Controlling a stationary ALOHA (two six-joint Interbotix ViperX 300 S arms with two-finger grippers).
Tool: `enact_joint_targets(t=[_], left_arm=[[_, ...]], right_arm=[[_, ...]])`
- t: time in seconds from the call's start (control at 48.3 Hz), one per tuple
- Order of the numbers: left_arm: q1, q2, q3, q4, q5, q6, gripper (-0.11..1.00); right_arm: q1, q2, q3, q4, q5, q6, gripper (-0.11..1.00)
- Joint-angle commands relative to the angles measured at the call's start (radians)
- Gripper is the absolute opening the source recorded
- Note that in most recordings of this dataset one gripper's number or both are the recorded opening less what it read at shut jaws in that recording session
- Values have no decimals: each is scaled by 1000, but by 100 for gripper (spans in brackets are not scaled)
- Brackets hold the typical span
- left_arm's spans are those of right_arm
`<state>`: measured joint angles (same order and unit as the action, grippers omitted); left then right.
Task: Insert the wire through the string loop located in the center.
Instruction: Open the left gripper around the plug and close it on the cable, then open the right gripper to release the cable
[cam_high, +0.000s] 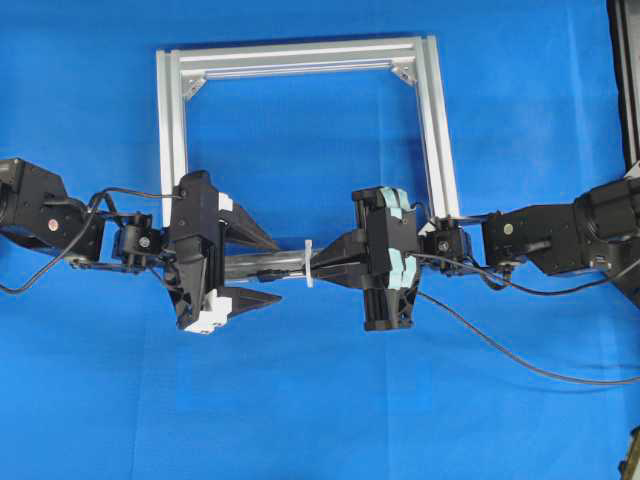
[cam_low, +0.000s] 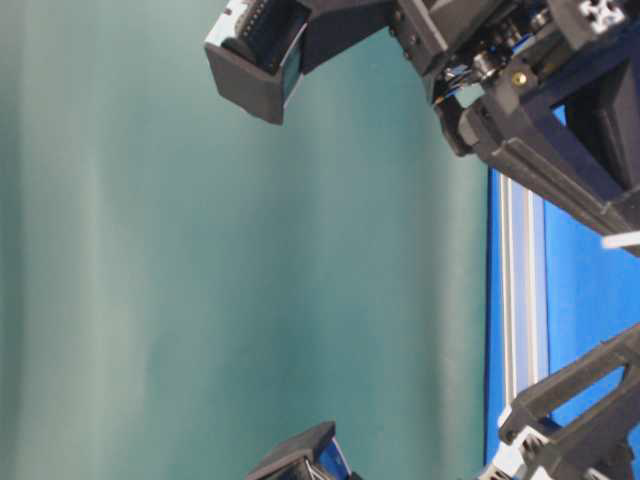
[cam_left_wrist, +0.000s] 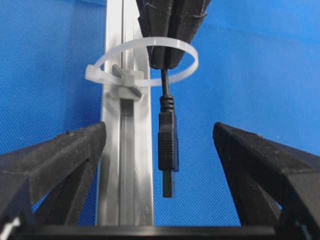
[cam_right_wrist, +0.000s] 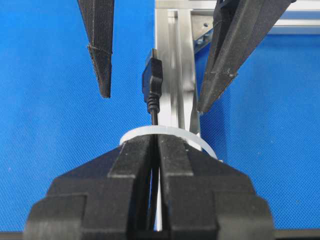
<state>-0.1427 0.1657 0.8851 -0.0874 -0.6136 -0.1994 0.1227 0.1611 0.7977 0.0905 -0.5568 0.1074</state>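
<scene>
Black wire (cam_left_wrist: 167, 150), pinched in right pincer (cam_left_wrist: 167, 62)

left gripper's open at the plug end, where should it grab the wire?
Probably the plug body, already past the string loop and hanging free between the left gripper fingers. Close across its flat sides, coming end-on, opposite the right gripper.

Backdrop (cam_low: 250, 280): plain teal-green, blurred, fills left and centre.
Frame bar (cam_low: 520, 300): silver aluminium, runs vertically at right.
Table (cam_low: 590, 320): blue.
Arm hardware (cam_low: 520, 90): black, top right; more at bottom right.
</scene>
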Motion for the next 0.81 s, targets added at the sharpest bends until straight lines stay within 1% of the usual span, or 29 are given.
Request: enact_joint_targets(t=[0.0, 0.104, 0.166, 0.207, 0.228, 0.373, 0.414, 0.435, 0.787], left_arm=[[-2, -15, -14, 2, -9, -2, 91], [2, -20, -14, 2, -11, -2, 89], [2, -20, -15, 3, -11, 0, 81], [2, -20, -14, 3, -12, 5, 72], [2, -20, -12, 2, -11, 8, 64], [2, -25, -2, 3, -11, 25, 20], [2, -25, 0, 3, -11, 31, 10], [2, -26, 0, 3, -12, 31, 7], [2, -26, -5, 3, -12, 32, 8]], right_arm=[[2, -14, -8, -2, -5, -2, -3], [2, -14, -8, 0, -5, 0, -3], [3, -14, -8, -2, -5, -2, -3], [3, -14, -9, -2, -5, 0, -3], [3, -14, -9, -2, -5, -2, -3], [3, -14, -11, -11, -5, 0, -3], [3, -14, -12, -12, -5, 0, -3], [3, -14, -12, -12, -5, -2, -3], [3, -14, -9, -12, 6, 2, -3]])
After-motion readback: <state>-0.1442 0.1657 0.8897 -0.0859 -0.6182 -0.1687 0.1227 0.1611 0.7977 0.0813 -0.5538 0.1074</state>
